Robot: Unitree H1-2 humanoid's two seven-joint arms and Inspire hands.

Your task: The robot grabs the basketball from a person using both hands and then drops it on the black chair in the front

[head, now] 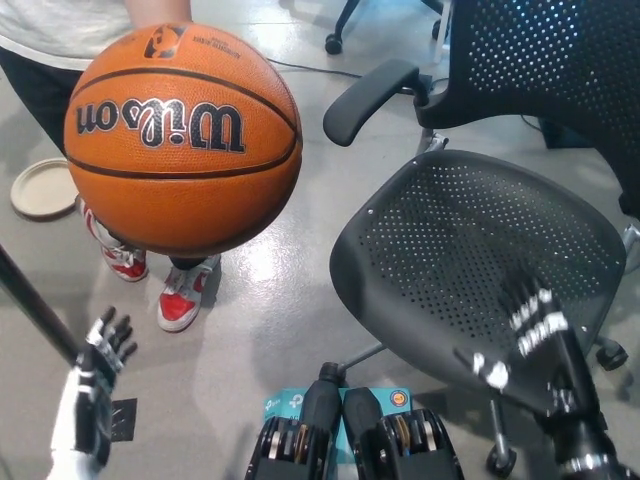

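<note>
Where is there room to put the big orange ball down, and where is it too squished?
The black chair seat is bare between its armrest and backrest, though the right hand hangs over its near edge. Bare floor lies between the chair and the person's red shoes. It's crowded at left: the basketball, shoes, a plate and the left hand.

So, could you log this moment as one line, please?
basketball: held by person | left hand: open, low | right hand: open, over black chair
</note>
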